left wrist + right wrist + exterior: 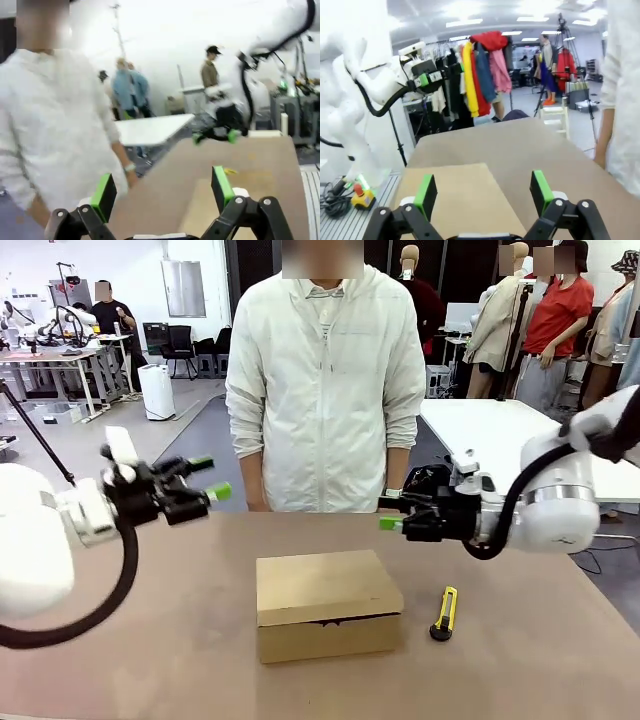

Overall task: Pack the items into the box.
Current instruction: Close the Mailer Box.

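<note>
The tan cardboard box (325, 605) stands in the middle of the table with its lid down, so its inside is hidden. A small yellow and black item (444, 612) lies on the table just right of it. My left gripper (208, 478) hovers open above the table, up and to the left of the box. On the other side, my right gripper (390, 513) also hovers open, up and to the right. In the left wrist view the left gripper (163, 192) holds nothing, with the box (200, 212) below. The right gripper (482, 192) is empty over the box (455, 200).
A person in a white jacket (325, 380) stands at the table's far edge, right behind the box, arms down. The brown table (130, 640) has bare room left and right of the box. A white table (500, 435) stands behind at the right.
</note>
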You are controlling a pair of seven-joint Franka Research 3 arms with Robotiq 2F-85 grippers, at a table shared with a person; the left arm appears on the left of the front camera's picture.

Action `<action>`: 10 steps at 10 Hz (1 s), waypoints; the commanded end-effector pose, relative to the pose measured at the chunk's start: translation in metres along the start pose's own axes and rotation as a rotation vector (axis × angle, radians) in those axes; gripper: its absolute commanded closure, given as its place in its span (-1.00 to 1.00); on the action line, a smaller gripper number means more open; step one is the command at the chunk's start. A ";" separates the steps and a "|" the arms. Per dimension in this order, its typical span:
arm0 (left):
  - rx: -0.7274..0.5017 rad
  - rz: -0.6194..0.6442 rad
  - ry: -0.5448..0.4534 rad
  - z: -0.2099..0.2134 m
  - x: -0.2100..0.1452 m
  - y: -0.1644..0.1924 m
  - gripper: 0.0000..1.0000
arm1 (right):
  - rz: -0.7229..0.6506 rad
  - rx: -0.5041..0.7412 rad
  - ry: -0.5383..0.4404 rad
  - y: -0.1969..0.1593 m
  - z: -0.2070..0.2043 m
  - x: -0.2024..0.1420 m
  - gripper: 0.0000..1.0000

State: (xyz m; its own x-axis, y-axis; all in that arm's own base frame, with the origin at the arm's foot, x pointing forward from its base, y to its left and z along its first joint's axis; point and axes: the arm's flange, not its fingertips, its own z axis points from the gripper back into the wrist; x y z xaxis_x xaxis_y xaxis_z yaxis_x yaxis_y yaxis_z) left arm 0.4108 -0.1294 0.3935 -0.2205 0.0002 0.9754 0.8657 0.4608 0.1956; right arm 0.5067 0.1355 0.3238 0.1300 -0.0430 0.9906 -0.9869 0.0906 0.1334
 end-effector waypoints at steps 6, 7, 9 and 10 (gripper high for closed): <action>-0.308 0.203 0.248 -0.060 -0.144 0.002 -1.00 | 0.066 0.136 0.392 0.004 -0.041 -0.042 -1.00; -0.320 0.219 0.247 -0.063 -0.151 0.006 -1.00 | 0.046 0.148 0.462 0.007 -0.039 -0.048 -1.00; -0.315 0.217 0.248 -0.061 -0.151 0.005 -1.00 | 0.012 0.200 0.513 0.008 -0.036 -0.055 -1.00; -0.311 0.217 0.260 -0.058 -0.149 0.003 -1.00 | 0.009 0.207 0.511 0.006 -0.036 -0.056 -1.00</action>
State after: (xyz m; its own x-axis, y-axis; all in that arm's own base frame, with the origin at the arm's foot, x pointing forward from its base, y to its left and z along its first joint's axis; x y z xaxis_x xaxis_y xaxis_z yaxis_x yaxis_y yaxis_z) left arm 0.4784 -0.1831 0.2552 0.0495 -0.1576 0.9863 0.9824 0.1858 -0.0196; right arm 0.4991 0.1754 0.2766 0.0748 0.3968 0.9149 -0.9877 -0.0965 0.1227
